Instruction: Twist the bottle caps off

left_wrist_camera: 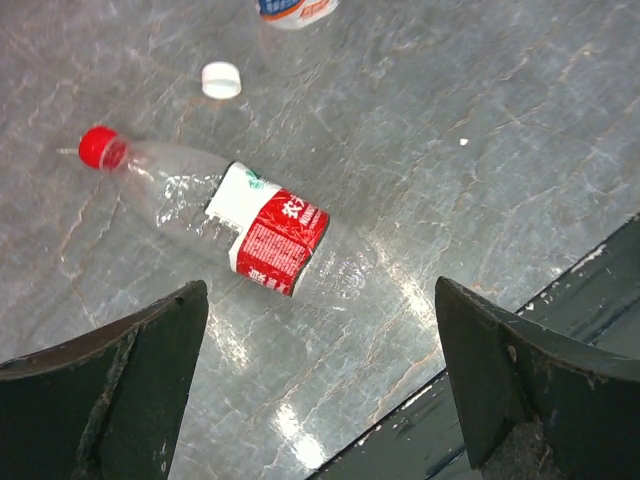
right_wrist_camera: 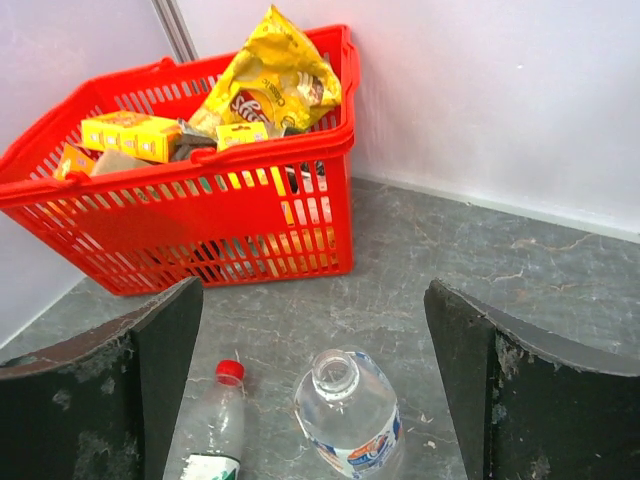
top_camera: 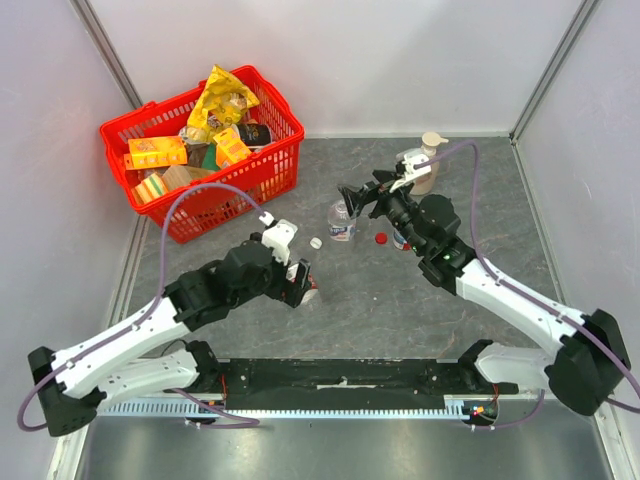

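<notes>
A clear bottle (left_wrist_camera: pixel 270 235) with a red label lies on its side, its red cap (left_wrist_camera: pixel 100 148) still on. My left gripper (left_wrist_camera: pixel 320 300) is open well above it and holds nothing. It also shows in the top view (top_camera: pixel 298 278). A loose white cap (left_wrist_camera: pixel 221 80) lies on the table beyond. An upright bottle (right_wrist_camera: pixel 350 415) with a blue label has a bare neck. My right gripper (right_wrist_camera: pixel 312 300) is open and empty above it, and shows in the top view (top_camera: pixel 352 200). A loose red cap (top_camera: pixel 381 238) lies beside a third bottle (top_camera: pixel 400 240), which my right arm partly hides.
A red basket (top_camera: pixel 285 165) full of snack packs stands at the back left, and shows in the right wrist view (right_wrist_camera: pixel 250 215). A beige pump soap bottle (top_camera: pixel 425 160) stands at the back right. White walls enclose the table.
</notes>
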`<state>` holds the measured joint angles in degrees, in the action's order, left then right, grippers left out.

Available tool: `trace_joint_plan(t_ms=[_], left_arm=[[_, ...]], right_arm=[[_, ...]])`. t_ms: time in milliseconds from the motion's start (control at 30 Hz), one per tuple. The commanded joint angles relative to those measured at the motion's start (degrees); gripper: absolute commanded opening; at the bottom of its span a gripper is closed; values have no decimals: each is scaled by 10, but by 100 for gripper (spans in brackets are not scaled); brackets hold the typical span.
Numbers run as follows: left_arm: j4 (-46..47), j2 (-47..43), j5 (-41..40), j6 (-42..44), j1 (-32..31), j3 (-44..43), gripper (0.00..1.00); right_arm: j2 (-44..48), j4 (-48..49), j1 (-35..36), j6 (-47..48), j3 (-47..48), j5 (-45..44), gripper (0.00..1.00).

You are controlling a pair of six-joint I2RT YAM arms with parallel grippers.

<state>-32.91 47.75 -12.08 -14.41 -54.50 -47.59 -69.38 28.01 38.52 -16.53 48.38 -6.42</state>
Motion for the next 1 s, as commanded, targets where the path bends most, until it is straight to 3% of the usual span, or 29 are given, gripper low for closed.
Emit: trace_joint_plan(t_ms=[0,300,533,967], left_arm=[[-10,58,-46,-110,-1,-37,100],[-52,197,-56,-249,9,-65,100],[-31,214,-44,-344,55,-25,100],[81,284,9,-332,106,26,100]], right_arm=[[45,-38,1,-4,21,-23,98],[73,-49,0,5,4,-19,98],[86,-21,1,-1,-14,5,98],[87,-20,1,-12,-18,2,98]])
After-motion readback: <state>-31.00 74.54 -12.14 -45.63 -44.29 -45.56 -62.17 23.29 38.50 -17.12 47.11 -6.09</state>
